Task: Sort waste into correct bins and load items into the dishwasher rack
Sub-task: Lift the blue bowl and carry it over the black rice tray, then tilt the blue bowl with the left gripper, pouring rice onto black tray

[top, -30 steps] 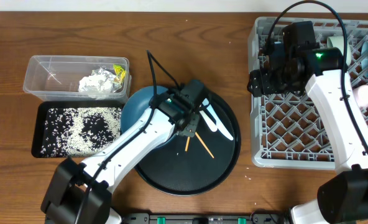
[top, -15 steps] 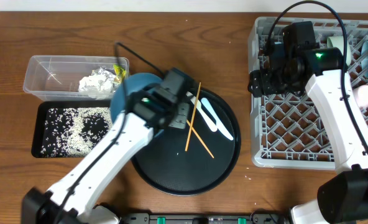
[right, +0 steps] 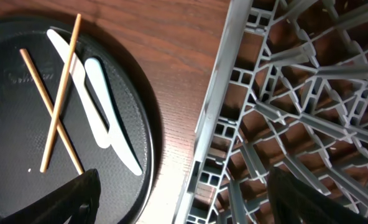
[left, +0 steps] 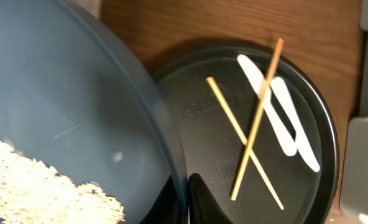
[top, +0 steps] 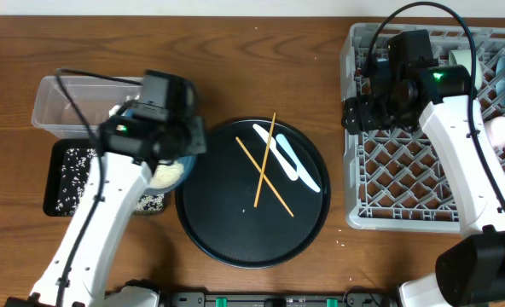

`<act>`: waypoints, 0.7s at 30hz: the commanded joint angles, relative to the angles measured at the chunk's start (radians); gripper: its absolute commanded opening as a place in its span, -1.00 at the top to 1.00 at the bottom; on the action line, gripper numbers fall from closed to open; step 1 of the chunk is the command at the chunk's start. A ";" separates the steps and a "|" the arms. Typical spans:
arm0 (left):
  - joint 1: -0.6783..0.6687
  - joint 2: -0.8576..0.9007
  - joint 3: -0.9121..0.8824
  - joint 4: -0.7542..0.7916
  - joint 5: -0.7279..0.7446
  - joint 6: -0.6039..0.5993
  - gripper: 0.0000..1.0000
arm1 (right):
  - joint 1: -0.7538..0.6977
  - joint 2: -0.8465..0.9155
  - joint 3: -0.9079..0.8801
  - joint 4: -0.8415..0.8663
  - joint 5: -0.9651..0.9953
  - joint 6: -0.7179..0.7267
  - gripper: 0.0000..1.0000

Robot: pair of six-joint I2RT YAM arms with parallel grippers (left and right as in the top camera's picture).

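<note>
At far left sits the clear tub [top: 52, 102], and below it the shallow black tray [top: 60, 200] scattered with rice. Over the tray's right end, the left gripper [left: 185, 186] is clamped on the rim of the blue bowl [left: 66, 112], which holds loose rice [left: 41, 180]. The bowl looks stiff and slick, so the rim is likely its only handhold. Light, thin chopsticks [top: 265, 166] lie crossed, one over a white knife, on the round tray [top: 235, 230]. The right gripper [right: 190, 205] hangs with jaws apart at the rack's [top: 406, 170] left edge.

White arm links [top: 457, 153], black motor housings [top: 406, 51] behind left end effector [left: 183, 199] and right end effector [top: 352, 113], green status lights [top: 440, 77], looping black cables [top: 471, 38]
</note>
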 commanded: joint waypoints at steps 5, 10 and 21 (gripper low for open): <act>0.185 -0.010 0.014 -0.017 0.183 0.071 0.88 | -0.006 0.002 0.000 -0.005 0.024 0.011 -0.64; 0.323 -0.010 0.014 -0.017 0.331 0.105 0.88 | -0.006 0.002 0.000 -0.006 0.024 0.011 -0.64; 0.615 -0.010 0.000 -0.016 0.806 0.288 0.88 | -0.006 0.002 0.000 -0.006 0.024 0.011 -0.64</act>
